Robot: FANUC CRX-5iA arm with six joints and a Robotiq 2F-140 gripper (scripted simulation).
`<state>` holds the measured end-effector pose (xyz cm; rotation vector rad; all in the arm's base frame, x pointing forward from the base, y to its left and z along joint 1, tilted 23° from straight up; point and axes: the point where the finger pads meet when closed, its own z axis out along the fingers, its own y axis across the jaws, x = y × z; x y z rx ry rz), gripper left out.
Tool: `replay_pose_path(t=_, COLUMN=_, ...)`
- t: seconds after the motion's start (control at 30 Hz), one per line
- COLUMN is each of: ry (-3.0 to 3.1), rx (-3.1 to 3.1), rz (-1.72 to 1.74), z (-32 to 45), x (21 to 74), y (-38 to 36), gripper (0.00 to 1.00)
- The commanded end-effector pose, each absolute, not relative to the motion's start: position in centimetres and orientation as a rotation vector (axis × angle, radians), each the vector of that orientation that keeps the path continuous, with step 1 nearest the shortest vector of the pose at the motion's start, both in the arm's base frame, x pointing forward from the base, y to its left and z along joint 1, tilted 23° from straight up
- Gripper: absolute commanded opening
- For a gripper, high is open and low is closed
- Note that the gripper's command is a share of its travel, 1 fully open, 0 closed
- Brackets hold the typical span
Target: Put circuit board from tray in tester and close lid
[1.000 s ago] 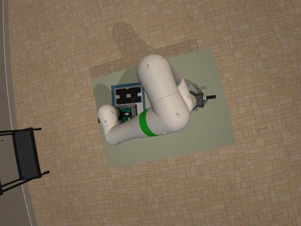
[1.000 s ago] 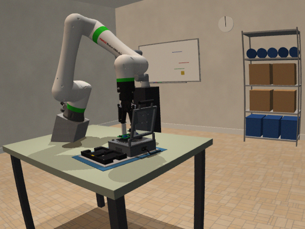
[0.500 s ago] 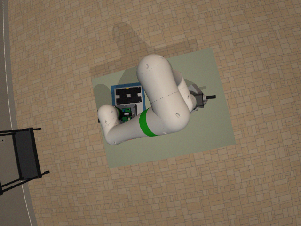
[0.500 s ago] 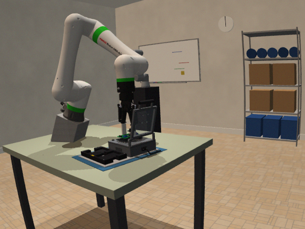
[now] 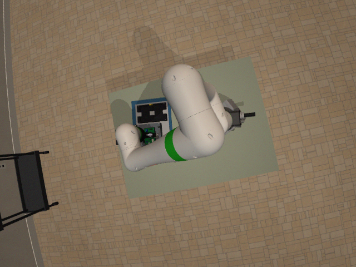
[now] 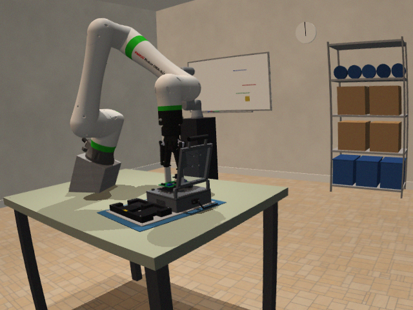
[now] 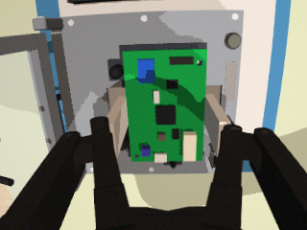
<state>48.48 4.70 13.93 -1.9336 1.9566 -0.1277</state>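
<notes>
1. Green board — at centre of the wrist view, over the tester, white connector toward the bottom.
2. Gripper: pads clamped on the board's long edges.
3. Lid: raised, left in the wrist view.
4. Step in hand, apparently seating: square the board against the posts — lone one at bottom centre — then lower it level; pin engagement cannot be seen.

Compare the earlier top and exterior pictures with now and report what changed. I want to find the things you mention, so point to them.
Nothing visibly changed: no move, grasp or release shows. The black two-finger gripper [image 5: 149, 134] [image 6: 171, 176] [image 7: 165, 108] stays low around the green circuit board [image 5: 148, 140] [image 6: 162, 184] [image 7: 141, 110] over the tester, the grey-framed clear lid [image 6: 195, 166] [image 7: 16, 81] stays raised, and the black plastic tray [image 5: 143, 117] [image 6: 141, 217] [image 7: 103, 1] stays put.
</notes>
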Motion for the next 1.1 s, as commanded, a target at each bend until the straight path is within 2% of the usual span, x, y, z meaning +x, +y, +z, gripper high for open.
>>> replay_pose_path(t=0.0, ry=1.956, rx=-1.933, rz=-0.128, z=13.95, x=48.49, y=4.7, gripper=0.46)
replay_pose_path(t=1.07, ry=1.956, rx=-1.933, rz=-0.128, z=13.63, x=48.61, y=4.77, gripper=0.46)
